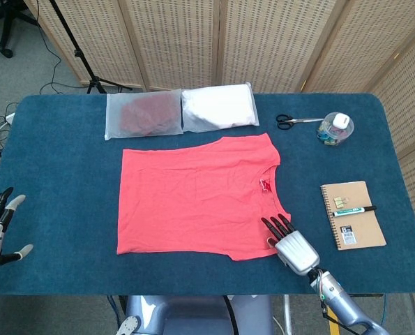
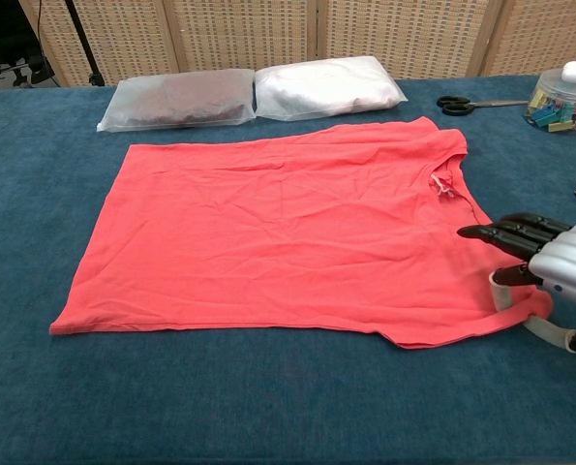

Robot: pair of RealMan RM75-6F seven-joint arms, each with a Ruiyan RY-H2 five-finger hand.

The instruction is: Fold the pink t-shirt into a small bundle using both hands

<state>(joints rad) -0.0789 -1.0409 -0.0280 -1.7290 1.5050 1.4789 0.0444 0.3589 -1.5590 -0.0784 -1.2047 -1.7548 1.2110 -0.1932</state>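
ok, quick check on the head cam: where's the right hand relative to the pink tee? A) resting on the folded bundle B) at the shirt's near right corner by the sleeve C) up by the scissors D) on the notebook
B: the right hand sits at the near right corner of the flat pink t-shirt, fingers over the sleeve edge, which lifts slightly in the chest view; the scissors and notebook lie apart.

Far beyond my right hand [image 1: 293, 245] lie two bagged garments [image 1: 181, 112], scissors [image 1: 292, 121], a clip tub [image 1: 335, 128]; beside it, a notebook [image 1: 352, 214].
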